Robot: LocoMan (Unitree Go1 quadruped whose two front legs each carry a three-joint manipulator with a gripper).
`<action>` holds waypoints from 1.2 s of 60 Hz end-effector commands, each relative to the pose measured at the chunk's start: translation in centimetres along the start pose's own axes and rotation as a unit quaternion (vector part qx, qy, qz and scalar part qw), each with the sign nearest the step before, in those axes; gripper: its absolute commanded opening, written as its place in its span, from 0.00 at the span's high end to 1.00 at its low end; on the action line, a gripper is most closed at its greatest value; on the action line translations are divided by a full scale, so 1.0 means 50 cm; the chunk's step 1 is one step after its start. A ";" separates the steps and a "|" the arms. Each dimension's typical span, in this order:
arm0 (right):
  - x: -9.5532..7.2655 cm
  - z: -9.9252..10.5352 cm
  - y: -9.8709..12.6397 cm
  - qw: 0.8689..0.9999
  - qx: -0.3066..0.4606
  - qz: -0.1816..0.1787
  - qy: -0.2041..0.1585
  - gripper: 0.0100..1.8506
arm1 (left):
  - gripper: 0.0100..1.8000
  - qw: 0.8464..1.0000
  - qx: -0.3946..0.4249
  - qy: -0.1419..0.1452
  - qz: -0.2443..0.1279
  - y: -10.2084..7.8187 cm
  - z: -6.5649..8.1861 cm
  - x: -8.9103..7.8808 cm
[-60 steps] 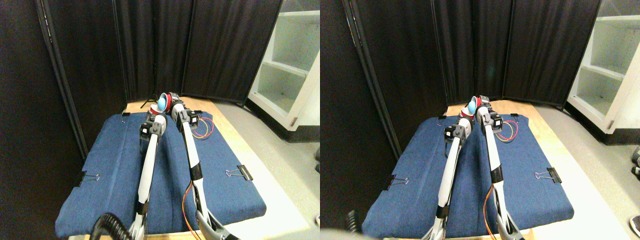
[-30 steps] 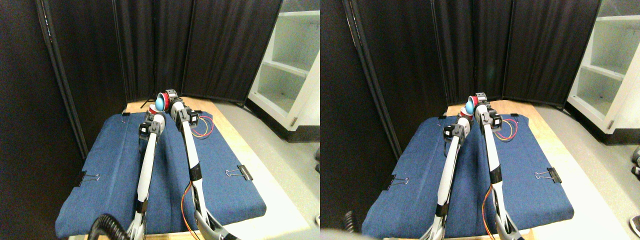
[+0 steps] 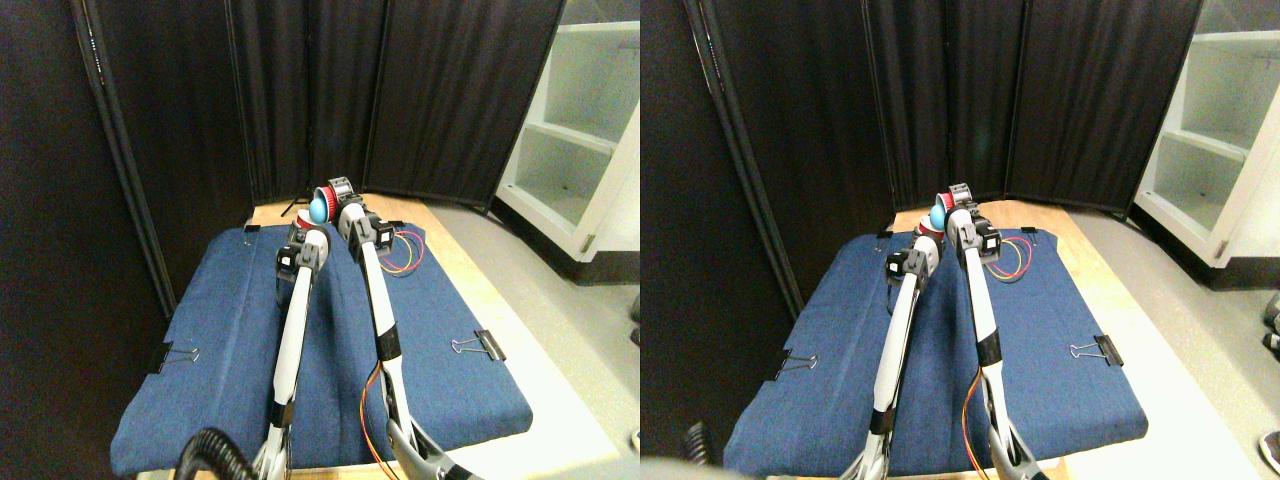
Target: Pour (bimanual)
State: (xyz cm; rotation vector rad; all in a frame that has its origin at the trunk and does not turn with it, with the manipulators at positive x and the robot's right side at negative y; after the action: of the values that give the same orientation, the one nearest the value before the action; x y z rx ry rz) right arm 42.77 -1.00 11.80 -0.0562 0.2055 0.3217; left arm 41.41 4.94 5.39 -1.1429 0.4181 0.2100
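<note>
Both pale manipulators reach to the far end of the blue cloth (image 3: 220,330). A red cup with a white inside (image 3: 320,205) hangs tipped on its side, mouth facing left with a blue ball showing in it, and my right gripper (image 3: 338,198) is shut on it. Just below and left of that mouth shows a sliver of a second cup, white and red (image 3: 303,216), right at the tip of my left gripper (image 3: 303,228). The left wrist hides most of that cup.
Black binder clips (image 3: 488,345) pin the cloth to a wooden table (image 3: 470,280). Coloured cables (image 3: 405,255) loop on the cloth to the right of the arms. Dark curtain panels (image 3: 300,90) stand behind the table, and a white shelf unit (image 3: 580,130) stands at right.
The right gripper with the tipped red cup has edged slightly left and up, closer over the lower cup. The left arm has barely moved.
</note>
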 end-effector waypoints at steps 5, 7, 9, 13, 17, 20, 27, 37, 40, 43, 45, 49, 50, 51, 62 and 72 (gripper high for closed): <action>0.016 -0.001 -0.001 0.999 -0.046 -0.011 -0.006 0.81 | 0.82 0.999 -0.011 -0.015 -0.027 -0.017 0.010 0.001; 0.019 -0.001 -0.004 0.999 -0.044 -0.006 -0.011 0.82 | 0.82 0.999 -0.011 -0.015 -0.028 -0.017 0.011 0.001; 0.021 -0.001 -0.006 0.998 -0.054 -0.008 -0.011 0.81 | 0.82 0.999 -0.008 -0.015 -0.028 -0.017 0.011 0.002; 0.026 -0.001 -0.008 0.998 -0.065 -0.008 -0.014 0.80 | 0.82 1.000 -0.007 -0.012 -0.028 -0.017 0.013 0.006; 0.031 -0.001 -0.009 0.997 -0.074 -0.010 -0.015 0.80 | 0.82 1.000 -0.007 -0.011 -0.027 -0.017 0.013 0.008; 0.033 -0.001 -0.007 0.997 -0.075 -0.011 -0.012 0.80 | 0.82 1.000 -0.006 -0.009 -0.026 -0.017 0.014 0.011; 0.037 -0.001 -0.007 0.997 -0.076 -0.007 -0.010 0.81 | 0.82 1.000 -0.012 -0.010 -0.023 -0.016 0.016 0.015; 0.039 0.001 -0.011 1.000 -0.014 -0.023 -0.008 0.80 | 0.82 1.000 -0.006 -0.014 -0.027 -0.015 0.019 0.019; 0.040 0.001 -0.015 1.000 0.011 -0.027 -0.006 0.80 | 0.82 1.000 -0.008 -0.013 -0.027 -0.015 0.019 0.020; 0.044 0.000 -0.025 0.998 0.057 -0.024 -0.014 0.80 | 0.82 1.000 -0.007 -0.012 -0.028 -0.015 0.020 0.022; 0.046 -0.001 -0.030 0.996 0.083 -0.025 -0.015 0.80 | 0.82 0.999 -0.007 -0.011 -0.029 -0.014 0.021 0.023; 0.049 -0.003 -0.044 0.990 0.137 -0.037 -0.025 0.80 | 0.82 0.999 -0.009 -0.011 -0.028 -0.015 0.022 0.024; 0.049 -0.004 -0.046 0.988 0.149 -0.039 -0.028 0.80 | 0.82 0.999 -0.009 -0.011 -0.028 -0.015 0.022 0.024; 0.048 -0.005 -0.050 0.985 0.165 -0.046 -0.033 0.79 | 0.82 0.999 -0.010 -0.011 -0.029 -0.016 0.022 0.024; 0.047 -0.014 -0.087 0.932 0.355 -0.070 -0.040 0.79 | 0.82 0.999 -0.009 -0.011 -0.031 -0.018 0.023 0.027; 0.045 -0.042 -0.115 0.873 0.475 -0.090 -0.068 0.80 | 0.82 0.999 -0.005 -0.007 -0.035 -0.020 0.025 0.027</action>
State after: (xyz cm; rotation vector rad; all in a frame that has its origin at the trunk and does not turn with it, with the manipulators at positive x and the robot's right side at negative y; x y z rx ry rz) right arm 46.12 -5.67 9.12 0.8728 0.2681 -0.0048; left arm 42.81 5.78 5.38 -1.1555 0.3893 0.1994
